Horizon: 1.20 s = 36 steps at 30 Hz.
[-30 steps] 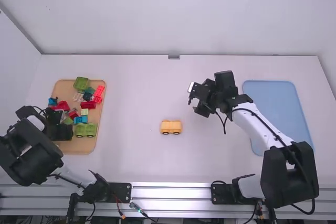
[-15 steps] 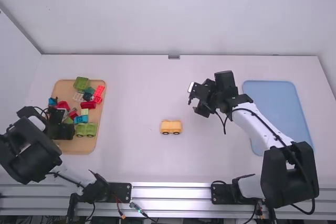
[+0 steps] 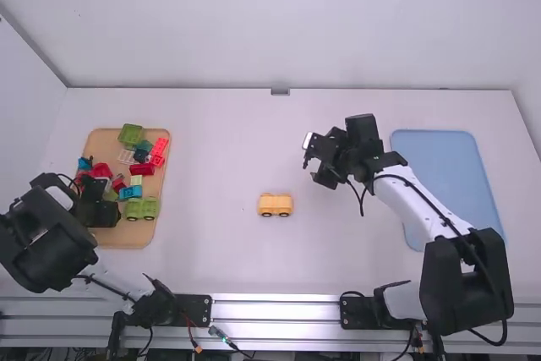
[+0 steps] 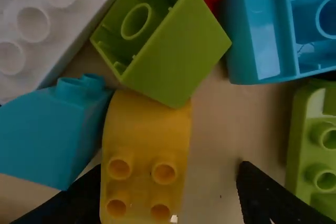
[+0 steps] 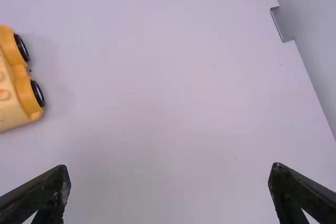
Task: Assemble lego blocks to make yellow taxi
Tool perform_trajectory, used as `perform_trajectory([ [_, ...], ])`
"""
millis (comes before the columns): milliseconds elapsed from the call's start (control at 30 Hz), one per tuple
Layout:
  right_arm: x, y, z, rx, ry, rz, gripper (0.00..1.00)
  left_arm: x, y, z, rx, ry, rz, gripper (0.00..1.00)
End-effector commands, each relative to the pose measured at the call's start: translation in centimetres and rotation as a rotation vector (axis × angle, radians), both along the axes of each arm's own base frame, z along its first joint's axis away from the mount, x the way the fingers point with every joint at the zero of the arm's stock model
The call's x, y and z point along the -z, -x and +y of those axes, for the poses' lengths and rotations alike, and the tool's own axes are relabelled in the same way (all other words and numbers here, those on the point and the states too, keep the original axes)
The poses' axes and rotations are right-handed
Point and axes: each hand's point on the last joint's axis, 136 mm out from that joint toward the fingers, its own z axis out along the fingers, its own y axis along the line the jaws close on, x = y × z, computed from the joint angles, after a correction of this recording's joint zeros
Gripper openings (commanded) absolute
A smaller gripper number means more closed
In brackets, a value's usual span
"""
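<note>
While the left claw [image 3: 101, 207] stands open at a yellow block [image 4: 146, 156] — the right claw [image 3: 313, 161] gapes too.

My toy car [image 3: 275, 203] is yellow with black wheels [image 5: 38, 93]. My board [image 3: 127, 238] is tan, my tray [image 3: 444, 166] light blue, and I see a yellow block [image 4: 146, 135].

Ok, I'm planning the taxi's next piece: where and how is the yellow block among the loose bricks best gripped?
I'd grip the yellow block by its studded end, from above, a finger down each long side: the studs are uncovered, while the green block overlaps the curved end. One side faces bare tray; the teal block crowds the other, so go carefully.
</note>
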Motion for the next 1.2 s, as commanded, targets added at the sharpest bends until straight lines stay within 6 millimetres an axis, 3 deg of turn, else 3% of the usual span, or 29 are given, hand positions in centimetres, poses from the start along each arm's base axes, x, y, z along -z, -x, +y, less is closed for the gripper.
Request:
perform_trajectory([
  [0, -1.7, -0.6, 0.3, -0.004, -0.016, -0.041, 0.99, 0.6, 0.7, 0.3, -0.013, -0.001, 0.041, 0.56],
  [100, -1.7, -0.6, 0.3, -0.004, -0.017, -0.040, 0.99, 0.6, 0.7, 0.3, -0.019, 0.000, 0.040, 0.40],
  [633, -1.8, -0.6, 0.3, -0.003, -0.017, -0.041, 0.99, 0.3, 0.4, 0.1, -0.017, 0.011, 0.043, 0.21],
  [800, -1.8, -0.6, 0.3, -0.004, -0.019, -0.045, 0.99, -1.5, -0.2, -0.8, -0.013, 0.064, 0.085, 0.20],
  [867, -1.8, -0.6, 0.4, -0.006, -0.020, -0.044, 0.99, -2.2, -0.6, -0.6, -0.049, 0.073, 0.086, 0.13],
  [900, -1.8, -0.6, 0.4, -0.006, -0.021, -0.044, 0.99, -2.9, -1.1, -0.3, -0.088, 0.078, 0.080, 0.02],
  [1033, -1.9, -0.5, 0.5, -0.009, -0.030, -0.040, 0.99, -4.5, -2.2, -0.1, -0.163, 0.097, 0.061, 0.02],
  [1167, -2.2, -0.3, 1.3, -0.042, -0.069, -0.037, 0.99, -5.5, -3.7, -1.7, -0.103, 0.105, 0.028, 0.02],
])
